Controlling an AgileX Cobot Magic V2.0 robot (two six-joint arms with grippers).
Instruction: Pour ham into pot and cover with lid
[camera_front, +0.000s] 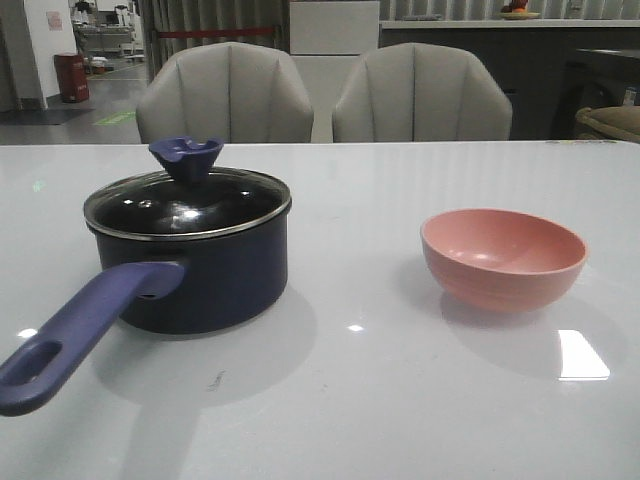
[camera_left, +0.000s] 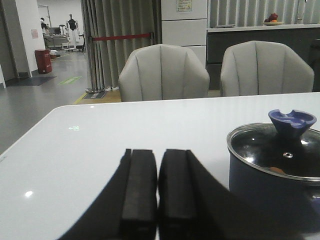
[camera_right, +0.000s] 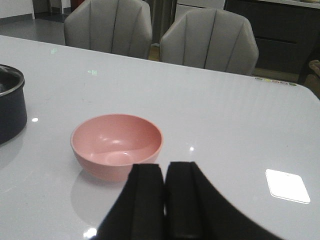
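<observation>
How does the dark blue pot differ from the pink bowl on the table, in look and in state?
The pot is dark navy, while the bowl is pink. The pot has a long handle; the bowl has none. The pot is covered by a glass lid with a blue knob, but the bowl is open and looks empty inside. Both are round and stand upright on the white table, apart from each other.

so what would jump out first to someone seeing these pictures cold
The dark navy round saucepan on the table's left stands out first, its glass lid with the flared blue knob already on and its long purple-blue handle pointing toward the camera. To its right, apart from it, sits an empty pink bowl. Both black grippers, left and right, are closed and hold nothing.
</observation>
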